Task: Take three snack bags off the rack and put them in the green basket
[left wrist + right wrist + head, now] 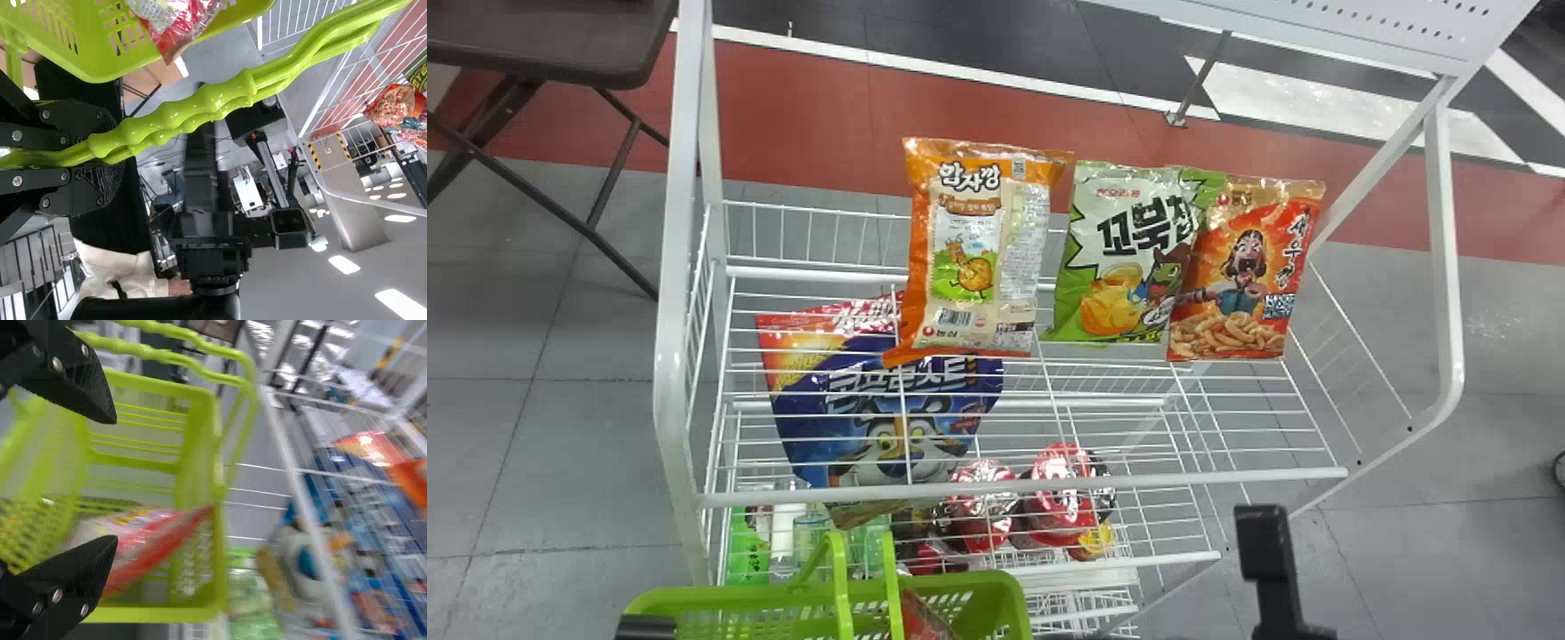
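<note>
A red bag (157, 543) is in the basket (153, 614); likely two to go. Left end effector (101, 155) holds handles (200, 107); right end effector (112, 480) spread wide.

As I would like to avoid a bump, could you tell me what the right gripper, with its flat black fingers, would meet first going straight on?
Probably the green basket or the red bag in it, just ahead of the right gripper in its wrist view, though their relative heights are unclear.

The rack (996, 490) was white, the basket (756, 613) lime green. Orange edged a cream-panelled snack bag (974, 258); green spikes framed a white bag (1125, 253); a third bag (1240, 276) was red-orange; blue covered the tiger-printed bag (889, 418).
</note>
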Motion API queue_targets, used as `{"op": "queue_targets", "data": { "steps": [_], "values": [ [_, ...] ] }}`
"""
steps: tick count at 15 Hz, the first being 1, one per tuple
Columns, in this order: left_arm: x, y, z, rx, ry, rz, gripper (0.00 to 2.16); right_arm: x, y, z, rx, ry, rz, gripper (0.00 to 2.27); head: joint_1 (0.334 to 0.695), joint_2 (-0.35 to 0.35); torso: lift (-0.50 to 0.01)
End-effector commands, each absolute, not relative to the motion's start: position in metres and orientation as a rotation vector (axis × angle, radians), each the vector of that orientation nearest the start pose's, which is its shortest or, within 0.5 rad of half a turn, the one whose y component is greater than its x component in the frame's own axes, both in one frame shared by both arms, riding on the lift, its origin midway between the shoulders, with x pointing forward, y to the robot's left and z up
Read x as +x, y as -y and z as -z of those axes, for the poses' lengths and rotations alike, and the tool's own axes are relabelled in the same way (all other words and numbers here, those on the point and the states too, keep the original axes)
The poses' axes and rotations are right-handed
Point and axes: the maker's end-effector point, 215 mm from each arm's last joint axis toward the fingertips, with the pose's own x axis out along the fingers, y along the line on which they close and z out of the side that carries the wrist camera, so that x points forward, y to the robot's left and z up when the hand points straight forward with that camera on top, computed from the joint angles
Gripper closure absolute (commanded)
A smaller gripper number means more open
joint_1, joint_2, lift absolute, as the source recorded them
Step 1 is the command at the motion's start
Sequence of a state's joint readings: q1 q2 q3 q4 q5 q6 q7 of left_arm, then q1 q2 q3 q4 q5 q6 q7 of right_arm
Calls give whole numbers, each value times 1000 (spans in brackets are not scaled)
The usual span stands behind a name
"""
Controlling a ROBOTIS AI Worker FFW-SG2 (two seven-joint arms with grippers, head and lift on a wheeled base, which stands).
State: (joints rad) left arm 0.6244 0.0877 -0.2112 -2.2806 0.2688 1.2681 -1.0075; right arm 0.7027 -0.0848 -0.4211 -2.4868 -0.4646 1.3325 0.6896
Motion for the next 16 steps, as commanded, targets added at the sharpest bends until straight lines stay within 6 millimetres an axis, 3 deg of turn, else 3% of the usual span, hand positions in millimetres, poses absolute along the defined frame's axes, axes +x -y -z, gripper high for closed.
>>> {"op": "queue_targets", "data": {
  "steps": [1,5,7,11,16],
  "values": [
    [123,57,409,-741,-1070,1275,1541,296,201,399,498,-705,-539,56,695,-350,-26],
    [122,57,413,-738,-1080,1269,1541,394,202,320,389,-315,-542,87,695,-350,-26],
    [121,61,412,-730,-1081,1278,1541,434,183,306,267,-197,-516,87,695,-350,-26],
    [119,63,414,-730,-1092,1284,1541,485,172,300,129,-75,-381,87,695,-350,-26],
    [119,61,415,-727,-1095,1282,1541,520,185,321,72,-108,-212,90,695,-350,-26]
  ]
}}
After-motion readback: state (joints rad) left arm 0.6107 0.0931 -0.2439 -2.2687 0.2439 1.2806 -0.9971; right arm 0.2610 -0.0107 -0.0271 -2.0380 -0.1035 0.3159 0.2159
